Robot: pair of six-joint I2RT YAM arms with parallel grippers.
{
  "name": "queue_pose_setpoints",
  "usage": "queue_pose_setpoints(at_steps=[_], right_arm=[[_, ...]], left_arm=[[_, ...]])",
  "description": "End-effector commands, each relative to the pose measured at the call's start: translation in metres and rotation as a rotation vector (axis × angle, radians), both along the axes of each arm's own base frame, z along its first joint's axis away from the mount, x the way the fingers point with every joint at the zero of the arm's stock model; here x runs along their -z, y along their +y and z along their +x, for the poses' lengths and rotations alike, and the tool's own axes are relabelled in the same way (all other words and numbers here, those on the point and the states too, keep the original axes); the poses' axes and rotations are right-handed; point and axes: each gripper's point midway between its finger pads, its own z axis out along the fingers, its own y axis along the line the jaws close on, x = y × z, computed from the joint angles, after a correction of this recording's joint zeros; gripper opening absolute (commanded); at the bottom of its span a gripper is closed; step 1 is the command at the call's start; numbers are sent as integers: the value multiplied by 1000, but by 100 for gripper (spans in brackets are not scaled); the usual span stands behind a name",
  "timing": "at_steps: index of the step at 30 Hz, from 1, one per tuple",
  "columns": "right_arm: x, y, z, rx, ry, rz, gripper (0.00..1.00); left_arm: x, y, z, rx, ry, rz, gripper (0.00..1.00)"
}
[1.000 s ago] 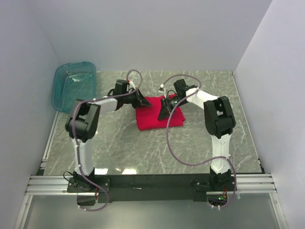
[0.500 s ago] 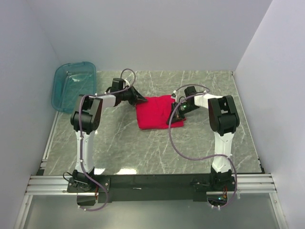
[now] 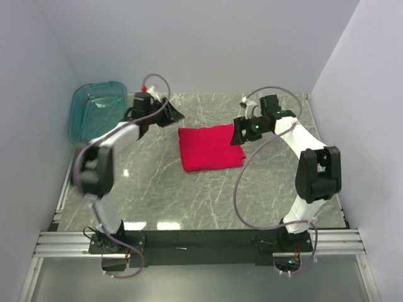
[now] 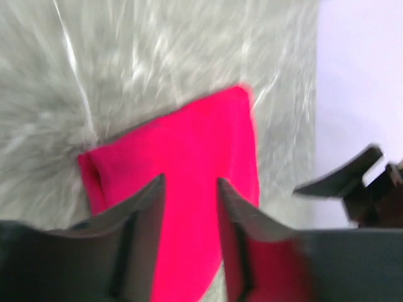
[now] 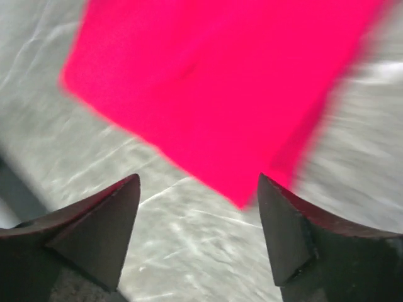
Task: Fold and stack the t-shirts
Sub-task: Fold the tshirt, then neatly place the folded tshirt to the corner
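Note:
A bright red t-shirt point(image 3: 211, 148) lies folded into a flat rectangle on the marble table point(image 3: 189, 195). My left gripper point(image 3: 175, 114) hovers off the shirt's far left corner, open, with nothing in it. In the left wrist view its two fingers point(image 4: 143, 211) stand apart with the red t-shirt point(image 4: 189, 145) showing on the table beyond the gap point(image 4: 190, 181). My right gripper point(image 3: 239, 133) hangs by the shirt's far right edge, wide open and holding nothing. The right wrist view shows the gripper point(image 5: 198, 182) over bare marble, with the t-shirt point(image 5: 220, 75) ahead of it.
A translucent teal tub point(image 3: 97, 113) stands at the far left, beside the table's back corner. White walls close in the back and both sides. The right arm point(image 4: 352, 182) shows blurred at the right of the left wrist view.
Both grippers have opened and let go of the shirt. They have drawn back and outward, the left toward the tub, the right toward the far right. The shirt now lies flat.

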Motion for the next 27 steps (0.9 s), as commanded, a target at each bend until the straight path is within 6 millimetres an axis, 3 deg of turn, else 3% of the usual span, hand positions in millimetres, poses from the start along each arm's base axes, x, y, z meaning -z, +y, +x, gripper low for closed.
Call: queue_pose_setpoints(at_steps=[1,3,5,7,12,16,21,23,26,27], right_arm=[[21,-44,25,234,-61,-203,85],[31,-64,37,351,-55,-294,87],[42,-65,41,407,-20,-294,87],[48,-56,43,411,16,-256,88],[64,-28,38,350,127,-177,88],[77,-4,16,280,236,-93,87],[90,20,-13,193,297,-89,76],[90,19,-14,197,300,-96,71],[89,1,-4,245,254,-172,56],[87,-9,1,273,221,-215,45]], left_arm=[[-133,44,-17,-163,-475,208,50],[-166,63,-47,-217,-569,220,60],[-175,81,-65,-276,-598,252,71],[-181,95,-92,-305,-622,259,75],[-162,111,-149,-304,-592,258,76],[-145,115,-184,-293,-549,223,76],[-136,120,-220,-297,-534,176,76],[-129,119,-229,-292,-510,158,76],[-123,121,-240,-300,-497,135,76],[-120,121,-244,-299,-494,129,76]])
